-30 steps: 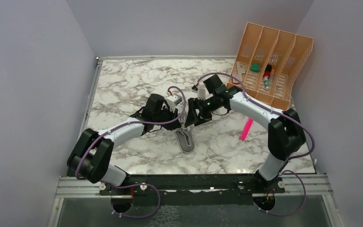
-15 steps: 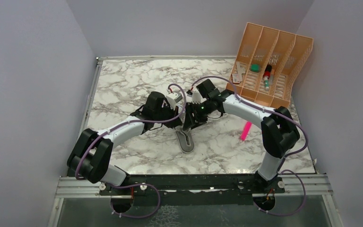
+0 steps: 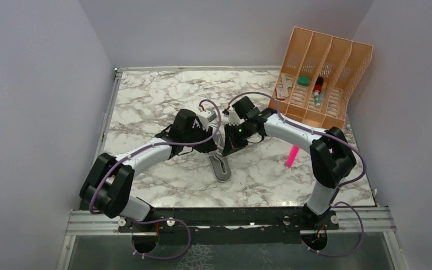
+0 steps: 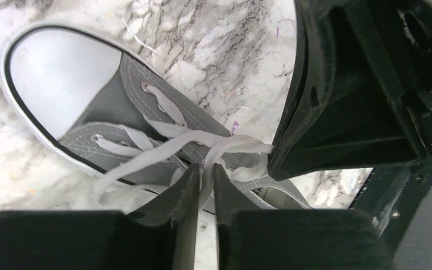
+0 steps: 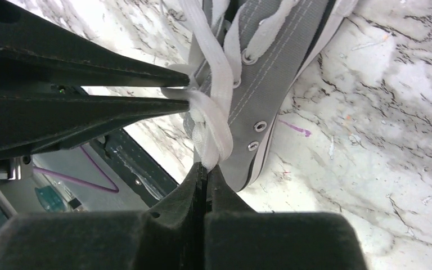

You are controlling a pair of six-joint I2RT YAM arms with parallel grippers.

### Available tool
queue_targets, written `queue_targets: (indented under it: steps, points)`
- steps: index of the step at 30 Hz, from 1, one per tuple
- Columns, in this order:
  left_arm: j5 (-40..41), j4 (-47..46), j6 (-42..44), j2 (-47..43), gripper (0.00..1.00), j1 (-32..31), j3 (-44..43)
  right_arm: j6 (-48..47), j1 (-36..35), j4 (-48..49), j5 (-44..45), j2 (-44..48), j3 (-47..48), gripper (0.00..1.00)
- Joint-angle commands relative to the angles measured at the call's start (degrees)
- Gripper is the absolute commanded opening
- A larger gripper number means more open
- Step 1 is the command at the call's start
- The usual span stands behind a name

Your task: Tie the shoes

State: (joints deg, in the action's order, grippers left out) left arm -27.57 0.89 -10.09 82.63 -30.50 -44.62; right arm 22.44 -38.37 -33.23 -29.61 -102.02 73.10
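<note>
right wrist: tool (image 5: pixel 204 169) on white laces (image 5: pixel 209 121)

Reaching in from 7 and 5 o'clock. Pinching lace (image 4: pixel 237 145) tight with right gripper as left gripper (image 4: pixel 203 169) opens, almost touching.

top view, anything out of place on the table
A pink marker-like stick lies loose on the marble table right of the sneaker, outside the orange organizer that holds other small items. Nothing looks spilled or damaged.
</note>
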Motion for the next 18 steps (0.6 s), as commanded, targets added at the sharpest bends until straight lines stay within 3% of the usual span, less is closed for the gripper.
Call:
queue_targets:
  steps: [1,5,7,10,14,18]
  points:
    - [1.5,5.1,-4.7,-3.1,0.27,0.9,-1.6,-0.8,-0.3,-4.0,2.1,1.2,1.6,0.01]
    - [11.1,13.0,-18.5,-9.2,0.56,3.2,-0.7,-0.6,-0.4,-2.9,0.7,5.3,-0.1,0.01]
    - [15.9,18.6,-26.5,-11.8,0.64,4.5,-0.6,-0.3,-0.3,-1.8,0.5,5.8,-1.1,0.01]
    - [17.8,21.3,-35.3,-13.5,0.66,6.3,1.0,0.7,-0.4,0.1,0.1,6.3,-3.0,0.0]
    - [15.9,19.1,-33.3,-8.8,0.65,7.7,2.0,0.2,-0.4,0.4,-0.1,6.0,-2.2,0.01]
    - [7.8,11.0,-20.4,-4.5,0.61,8.1,1.3,-0.3,-0.3,0.8,-1.1,6.2,-2.1,0.01]
